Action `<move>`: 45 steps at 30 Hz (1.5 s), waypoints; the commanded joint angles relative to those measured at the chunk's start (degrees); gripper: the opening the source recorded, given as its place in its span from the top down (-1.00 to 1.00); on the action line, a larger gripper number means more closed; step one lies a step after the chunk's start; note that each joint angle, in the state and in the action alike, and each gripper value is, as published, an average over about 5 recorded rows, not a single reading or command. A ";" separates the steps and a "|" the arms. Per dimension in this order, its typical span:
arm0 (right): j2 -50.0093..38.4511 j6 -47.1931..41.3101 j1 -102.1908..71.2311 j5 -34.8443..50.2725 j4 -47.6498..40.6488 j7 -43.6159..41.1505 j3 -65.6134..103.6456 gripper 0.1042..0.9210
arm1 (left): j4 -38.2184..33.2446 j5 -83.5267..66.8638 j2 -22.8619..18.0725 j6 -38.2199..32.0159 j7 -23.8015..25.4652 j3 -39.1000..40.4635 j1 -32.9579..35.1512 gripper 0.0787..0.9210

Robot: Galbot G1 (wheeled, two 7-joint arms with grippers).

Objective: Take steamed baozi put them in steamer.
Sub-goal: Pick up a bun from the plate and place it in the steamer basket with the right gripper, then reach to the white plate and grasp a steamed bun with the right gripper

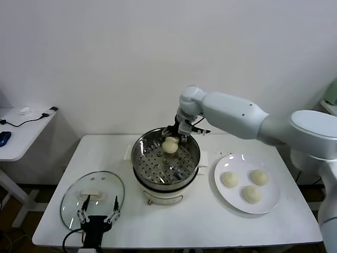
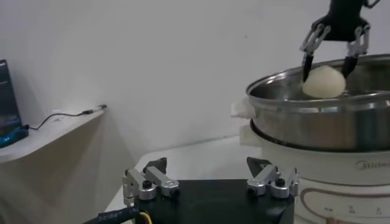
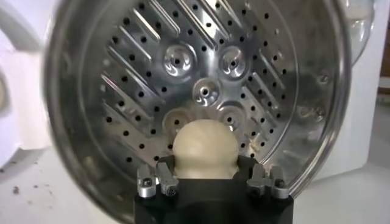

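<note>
Now the right gripper [image 1: 171, 138] holds one steamed baozi [image 1: 170, 145] between its fingers above the steamer [image 1: 166, 182], while the left gripper [image 1: 98, 216] waits with fingers wide beside the glass lid [image 1: 73, 197].

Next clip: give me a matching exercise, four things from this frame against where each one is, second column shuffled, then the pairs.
Things:
1. right gripper
2. left gripper
3. glass lid
4. three baozi

Places:
A. flat on the table, left of the steamer
B. on the white plate
C. over the steamer tray, shut on a baozi
D. open, at the table's near edge by the lid

Pairs: 1-C, 2-D, 3-A, 4-B
</note>
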 commanded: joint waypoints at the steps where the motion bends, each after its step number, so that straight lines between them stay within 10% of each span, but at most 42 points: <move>1: 4.44 2.62 -3.58 -5.33 -8.04 2.36 2.63 -0.42 | 0.04 -0.01 -0.01 -0.13 -0.21 -0.01 0.00 -0.77; 14: 0.90 1.58 3.12 7.45 -1.44 -1.49 -0.47 -0.76 | 0.01 0.00 -0.18 0.20 -0.04 0.10 -0.49 -0.77; 25: -20.60 -23.44 26.81 55.28 14.97 -13.55 -19.59 -0.76 | 0.14 0.20 0.11 0.17 0.24 0.12 -0.90 -0.77; 36: -46.20 -49.88 26.40 54.91 33.56 -1.95 -37.00 -0.76 | 1.15 0.21 0.21 -0.21 0.01 0.16 -2.58 -0.77; 45: -45.16 -57.94 5.22 52.60 29.49 4.67 -22.64 -0.76 | 1.99 0.25 -0.16 0.01 0.04 0.07 -3.15 -0.77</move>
